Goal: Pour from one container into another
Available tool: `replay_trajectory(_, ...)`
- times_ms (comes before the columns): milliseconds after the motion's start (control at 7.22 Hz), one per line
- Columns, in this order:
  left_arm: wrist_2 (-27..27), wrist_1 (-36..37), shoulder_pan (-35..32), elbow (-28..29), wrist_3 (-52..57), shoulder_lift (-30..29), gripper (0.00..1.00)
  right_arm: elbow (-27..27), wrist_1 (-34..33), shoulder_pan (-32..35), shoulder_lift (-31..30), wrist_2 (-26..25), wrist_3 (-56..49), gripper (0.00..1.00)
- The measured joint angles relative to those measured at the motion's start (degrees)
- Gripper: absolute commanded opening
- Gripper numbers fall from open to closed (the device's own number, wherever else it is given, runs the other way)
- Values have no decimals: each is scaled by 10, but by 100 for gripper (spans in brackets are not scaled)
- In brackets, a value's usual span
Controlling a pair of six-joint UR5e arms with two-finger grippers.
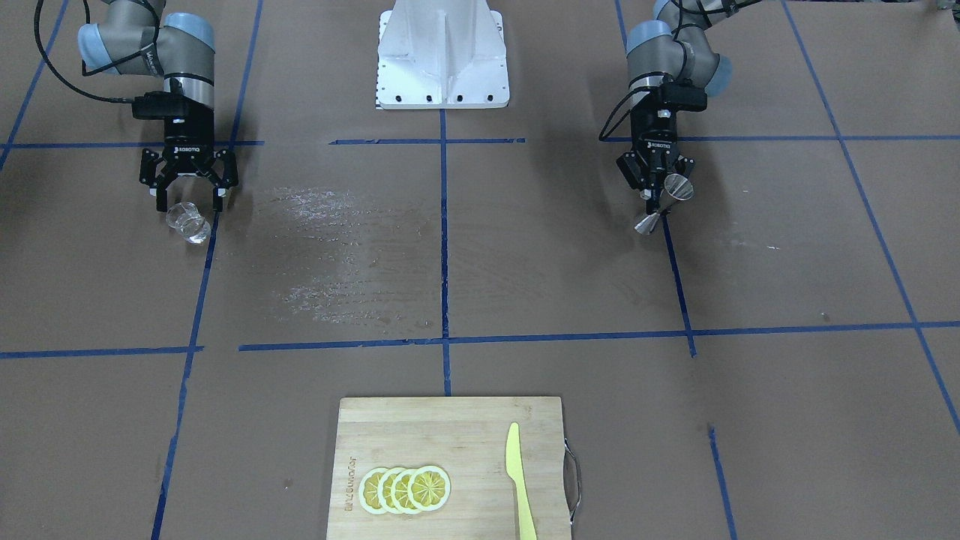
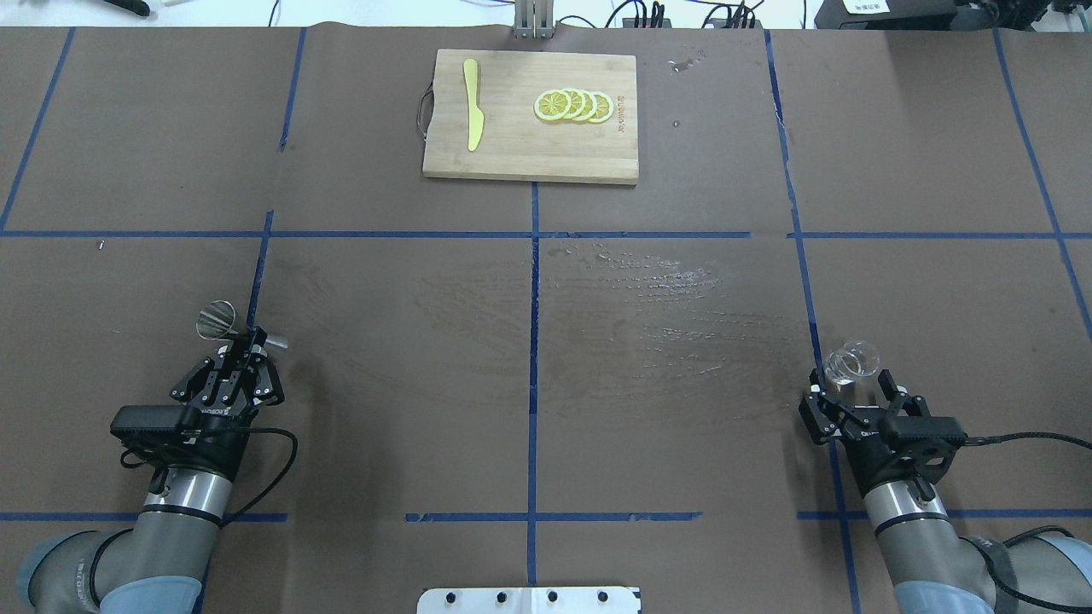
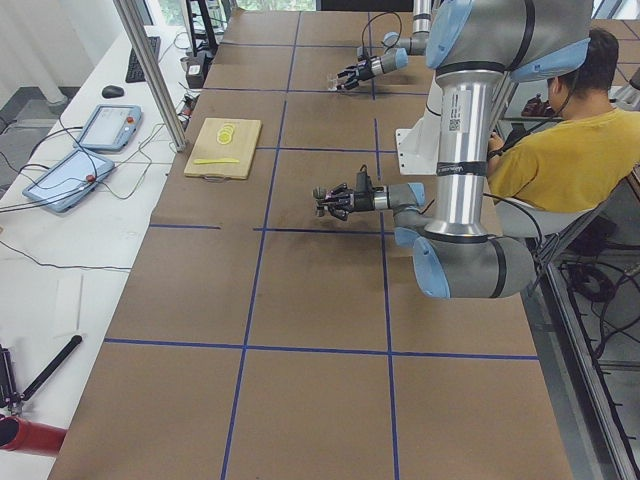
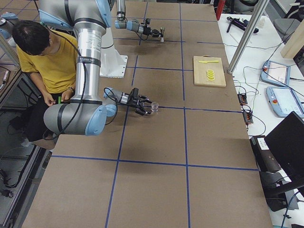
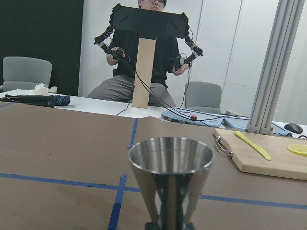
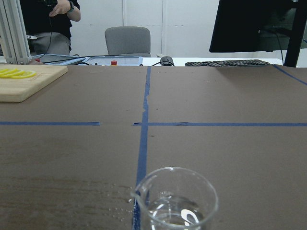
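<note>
Mount (image 2: 529,599): white plate at the near table edge, in the middle between the two arms.
Left gripper (image 2: 246,345): reaches forward low over the table (image 2: 384,341) on the robot's left side, its fingers pinched narrow on the jigger's waist.
Jigger (image 5: 170,187): grey steel, held in the left gripper's fingertips. It is upright with its mouth up in the wrist view, at the near end of a blue tape (image 2: 260,264) line.
Right gripper (image 2: 853,388): reaches forward low on the robot's right side, jaws spread wide and gripping nothing.
Glass (image 2: 851,362): clear, standing on the table just ahead of the right gripper's fingertips and in line with the gap between them. It sits just beside a blue tape line, well apart from the jigger. The wrist view shows a little clear liquid in the bottom and a small pouring lip on the rim.
Wet patch (image 2: 665,290): streaks and droplets on the brown cover, mid-table, right of the centre tape line.
Board (image 2: 529,158): wooden, at the far edge, with a metal handle on its left end.
Lemon slices (image 2: 573,105): an overlapping row on the board's right half.
Knife (image 2: 472,115): yellow, lying on the board's left half, apart from the slices.
Person (image 5: 144,62): seated beyond the far edge, with a control rig in the hands.
</note>
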Motion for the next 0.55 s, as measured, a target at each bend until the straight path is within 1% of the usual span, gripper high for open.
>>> replay_trajectory(138,0,0,0,-2,1,0,0,-6,0,8,13,4,-10,94)
replay_trajectory(277,0,0,0,-3,1,0,0,-10,0,13,18,7,-15,84)
replay_trajectory(554,0,0,0,-5,2,0,0,-14,2,16,19,12,-18,59)
